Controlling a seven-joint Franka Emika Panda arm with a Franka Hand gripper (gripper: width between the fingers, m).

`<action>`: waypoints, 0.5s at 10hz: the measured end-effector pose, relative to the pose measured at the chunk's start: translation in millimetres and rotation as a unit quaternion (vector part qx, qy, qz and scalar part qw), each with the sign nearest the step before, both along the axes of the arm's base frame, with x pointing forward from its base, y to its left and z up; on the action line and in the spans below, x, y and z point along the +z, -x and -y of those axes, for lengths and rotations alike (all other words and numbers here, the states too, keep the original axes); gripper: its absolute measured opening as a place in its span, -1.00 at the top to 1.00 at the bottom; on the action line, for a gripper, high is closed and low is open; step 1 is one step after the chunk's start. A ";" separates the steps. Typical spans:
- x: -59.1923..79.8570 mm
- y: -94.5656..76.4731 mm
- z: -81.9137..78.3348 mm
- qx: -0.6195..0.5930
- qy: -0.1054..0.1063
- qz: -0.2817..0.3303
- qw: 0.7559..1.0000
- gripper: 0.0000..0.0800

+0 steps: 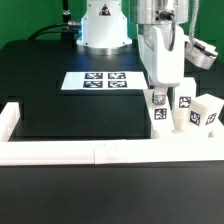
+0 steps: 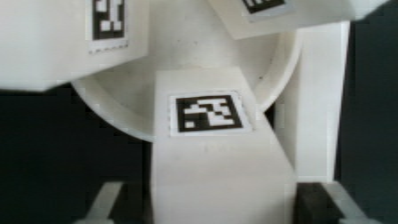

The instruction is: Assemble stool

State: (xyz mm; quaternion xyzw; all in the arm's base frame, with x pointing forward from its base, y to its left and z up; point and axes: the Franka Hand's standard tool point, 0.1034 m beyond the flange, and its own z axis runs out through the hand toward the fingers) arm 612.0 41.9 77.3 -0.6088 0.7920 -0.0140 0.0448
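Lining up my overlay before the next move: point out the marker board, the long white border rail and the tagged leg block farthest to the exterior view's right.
marker board (image 1: pixel 100 80): exterior view, on its middle among the tags.
border rail (image 1: pixel 90 152): exterior view, on its front run.
leg block (image 1: pixel 206 109): exterior view, on its white face above the tag.

No actual words, brands or numbers to read anywhere, just black-and-white square marker tags. Four of them sit on the marker board (image 1: pixel 103 80), and there are more on the stool's leg blocks (image 1: pixel 186 103), with another leg (image 2: pixel 210 150) showing its tag up close.
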 end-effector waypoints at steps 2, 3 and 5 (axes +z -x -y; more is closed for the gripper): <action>0.3 8.2 -0.9 -0.110 -0.006 -0.017 0.994 0.15; 0.0 10.8 -1.6 -0.127 -0.003 -0.018 0.992 0.15; 0.0 11.4 -1.7 -0.119 0.000 -0.016 0.993 0.14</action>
